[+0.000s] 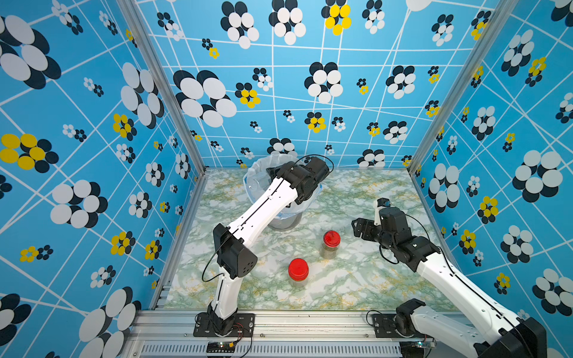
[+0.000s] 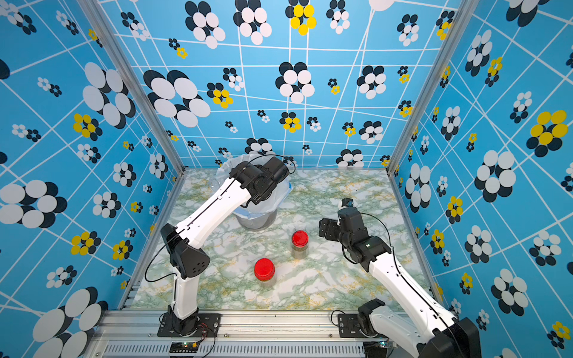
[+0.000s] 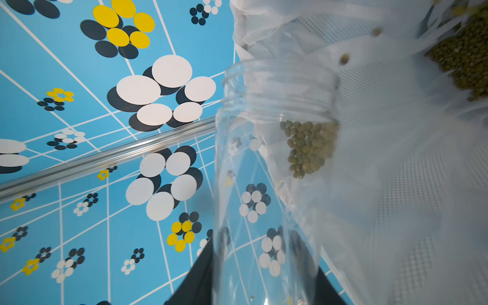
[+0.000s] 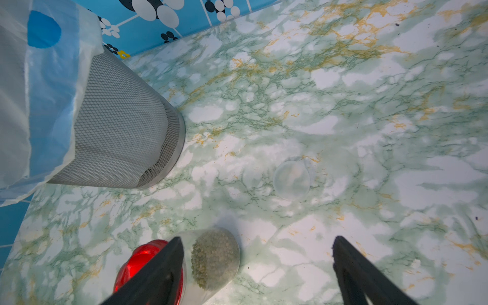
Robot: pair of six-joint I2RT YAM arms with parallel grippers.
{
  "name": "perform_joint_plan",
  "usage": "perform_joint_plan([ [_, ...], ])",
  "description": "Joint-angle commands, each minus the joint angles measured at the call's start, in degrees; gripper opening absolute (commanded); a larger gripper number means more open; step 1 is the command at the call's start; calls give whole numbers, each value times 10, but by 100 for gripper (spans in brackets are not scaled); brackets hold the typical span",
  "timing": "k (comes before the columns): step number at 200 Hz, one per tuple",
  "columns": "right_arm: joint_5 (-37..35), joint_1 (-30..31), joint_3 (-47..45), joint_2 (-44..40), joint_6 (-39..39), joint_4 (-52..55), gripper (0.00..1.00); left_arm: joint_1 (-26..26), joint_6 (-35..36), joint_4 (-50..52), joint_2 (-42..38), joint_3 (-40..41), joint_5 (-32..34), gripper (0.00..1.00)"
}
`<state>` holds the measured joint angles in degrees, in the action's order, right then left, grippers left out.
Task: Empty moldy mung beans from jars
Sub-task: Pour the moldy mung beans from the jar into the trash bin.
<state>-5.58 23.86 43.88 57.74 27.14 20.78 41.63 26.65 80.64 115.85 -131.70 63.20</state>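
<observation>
the mung beans left in the tall jar sit in a small clump just below its threaded neck. the rest of the jar looks empty. a loose heap of beans lies in the white bag lining the bin, far back and left of centre on the table.

the left gripper is clamped around the jar's lower body and holds it tipped, mouth over the bag. the jar looks light, stiff, smooth and probably slippery, so i'd take it on the straight wall, well below the thread. the beans look ready to roll and scatter.

the far red-lidded jar and the near red-lidded jar stand capped mid-table. they are heavier with beans and best gripped around the body under the lid. the right gripper hangs with jaws spread wide, holding nothing, just right of the far one.

only the left wrist view shows the clump, because from above the arm mostly hides the jar. only the right wrist view shows a clear round lid lying flat on the table.
</observation>
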Motion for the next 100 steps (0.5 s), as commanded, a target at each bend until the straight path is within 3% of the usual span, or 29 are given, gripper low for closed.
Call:
perform_joint_plan([
  [1, -1, -3, 21, -9, -22, 13, 91, -8, -72, 10, -25, -63, -94, 22],
  [12, 0, -2, 26, -12, -24, 12, 91, -10, -68, 4, -33, -67, -117, 22],
  [35, 2, -2, 37, -7, -26, 16, 91, -14, -47, 48, -14, -74, -95, 23],
  [54, -7, -2, 38, -3, -25, 17, 91, -25, -48, 58, -18, -34, -75, 23],
  [100, 5, -2, 46, 6, -16, 19, 91, -64, -124, 137, -11, -45, -216, 25],
])
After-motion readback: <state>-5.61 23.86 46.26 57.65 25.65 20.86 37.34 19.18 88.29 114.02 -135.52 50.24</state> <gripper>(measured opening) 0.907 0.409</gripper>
